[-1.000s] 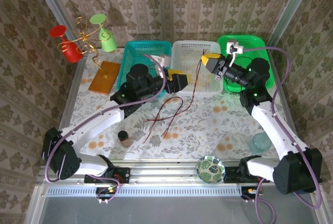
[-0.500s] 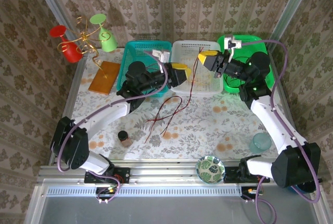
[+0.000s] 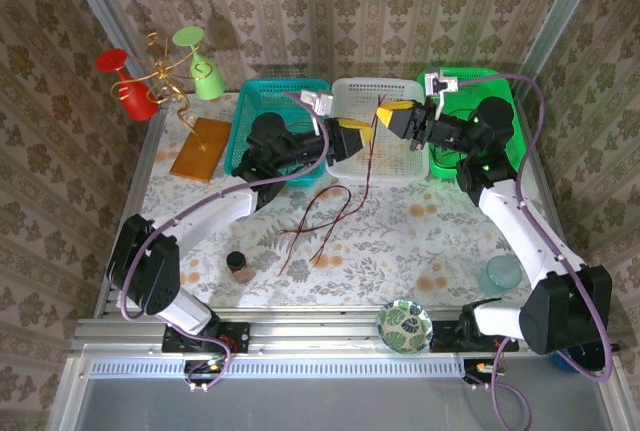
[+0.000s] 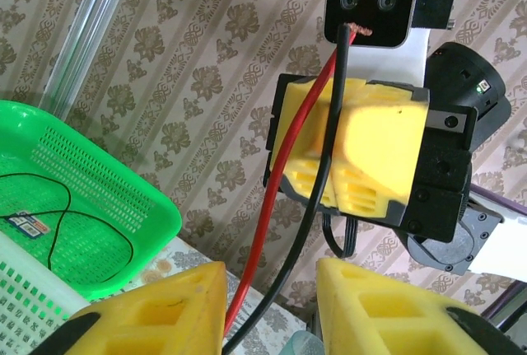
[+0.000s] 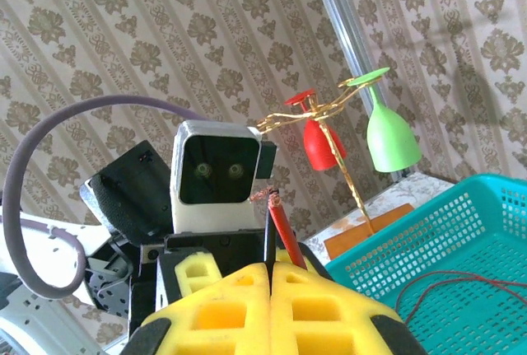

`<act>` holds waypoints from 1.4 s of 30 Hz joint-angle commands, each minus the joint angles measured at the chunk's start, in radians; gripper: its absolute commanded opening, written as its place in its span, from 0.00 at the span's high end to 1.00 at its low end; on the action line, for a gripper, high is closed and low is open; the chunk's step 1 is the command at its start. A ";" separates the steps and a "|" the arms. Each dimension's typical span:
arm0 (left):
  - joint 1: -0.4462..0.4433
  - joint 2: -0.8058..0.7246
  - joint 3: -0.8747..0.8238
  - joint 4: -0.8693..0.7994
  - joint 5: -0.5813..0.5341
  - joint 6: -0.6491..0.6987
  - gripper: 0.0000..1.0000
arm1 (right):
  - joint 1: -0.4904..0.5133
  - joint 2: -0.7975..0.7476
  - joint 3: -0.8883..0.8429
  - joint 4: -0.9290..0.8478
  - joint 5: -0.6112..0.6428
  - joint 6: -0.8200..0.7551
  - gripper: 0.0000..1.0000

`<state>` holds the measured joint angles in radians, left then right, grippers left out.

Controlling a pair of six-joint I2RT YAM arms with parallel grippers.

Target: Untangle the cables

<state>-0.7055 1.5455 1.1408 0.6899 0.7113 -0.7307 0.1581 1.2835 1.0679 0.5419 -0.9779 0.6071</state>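
A red cable (image 4: 280, 174) and a black cable (image 4: 317, 182) hang side by side from my right gripper (image 5: 270, 268), which is shut on their upper ends; the bare tips (image 5: 273, 200) stick up above its pads. The two strands drop to a loose tangle on the table (image 3: 320, 216). My left gripper (image 4: 270, 305) faces the right one (image 3: 392, 116) over the white basket. Its yellow fingers (image 4: 165, 310) stand apart with both strands running through the gap, the red one close to the left pad. Another thin black cable (image 4: 58, 215) lies in the green basket (image 4: 123, 207).
Teal basket (image 3: 262, 101), white basket (image 3: 352, 96) and green basket (image 3: 500, 86) line the back. A dark red wire (image 5: 461, 282) lies in the teal one. Glass rack (image 3: 160, 76) and orange block (image 3: 200, 148) at the back left. Small bottle (image 3: 238, 265), bowl (image 3: 404, 324) and cup (image 3: 500, 275) near the front.
My left gripper has moved up and right to the hanging strands, and its jaws have narrowed around them. The right gripper has lifted the cable ends slightly back and left.
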 commanded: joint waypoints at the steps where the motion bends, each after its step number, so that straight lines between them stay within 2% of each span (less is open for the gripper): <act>1: -0.003 0.012 0.033 0.040 0.009 -0.007 0.63 | 0.007 0.009 0.041 0.049 -0.040 0.017 1.00; 8: -0.001 0.036 0.044 0.056 0.017 -0.020 0.65 | 0.006 0.014 0.046 0.053 -0.048 0.026 1.00; 15: 0.006 0.036 0.037 0.078 0.009 -0.034 0.86 | 0.005 0.017 0.048 0.047 -0.047 0.025 1.00; 24: 0.015 0.015 0.004 0.081 -0.050 -0.034 1.00 | 0.001 0.004 0.046 0.014 -0.023 0.000 1.00; 26: 0.015 0.003 -0.001 0.062 -0.061 -0.015 1.00 | 0.000 -0.004 0.042 -0.002 -0.012 -0.008 1.00; 31: -0.001 -0.071 -0.006 -0.072 -0.190 0.087 1.00 | -0.024 -0.073 -0.009 -0.061 0.061 -0.044 1.00; 36: -0.064 -0.142 0.034 -0.293 -0.314 0.267 1.00 | -0.057 -0.186 -0.061 -0.201 0.177 -0.132 1.00; 38: -0.081 -0.156 0.052 -0.356 -0.355 0.312 1.00 | -0.085 -0.222 -0.061 -0.282 0.234 -0.153 1.00; 42: -0.112 -0.183 0.073 -0.424 -0.453 0.378 1.00 | -0.145 -0.299 -0.084 -0.323 0.326 -0.146 1.00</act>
<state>-0.8066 1.3911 1.1790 0.3649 0.3676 -0.4633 0.0425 1.0328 1.0054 0.2966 -0.7673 0.4950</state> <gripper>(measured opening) 0.050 0.059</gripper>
